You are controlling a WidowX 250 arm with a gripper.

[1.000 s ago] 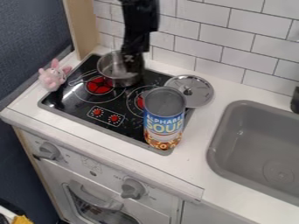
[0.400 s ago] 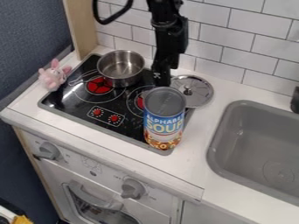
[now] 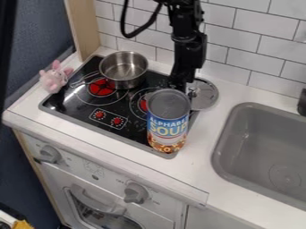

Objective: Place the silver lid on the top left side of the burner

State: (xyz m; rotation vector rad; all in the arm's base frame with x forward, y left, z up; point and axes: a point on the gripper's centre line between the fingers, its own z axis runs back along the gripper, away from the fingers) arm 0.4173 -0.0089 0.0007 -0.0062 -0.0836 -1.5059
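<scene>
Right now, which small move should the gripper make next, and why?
Probably ease the gripper slightly away from the soup can, toward the middle of the silver lid: in this view it overlaps the lid's left part, close behind the can's top.

We see the end effector (image 3: 179, 85) close to the silver lid (image 3: 206, 95) at the cooktop's (image 3: 73, 105) back right corner, behind the soup can (image 3: 168, 125).
</scene>
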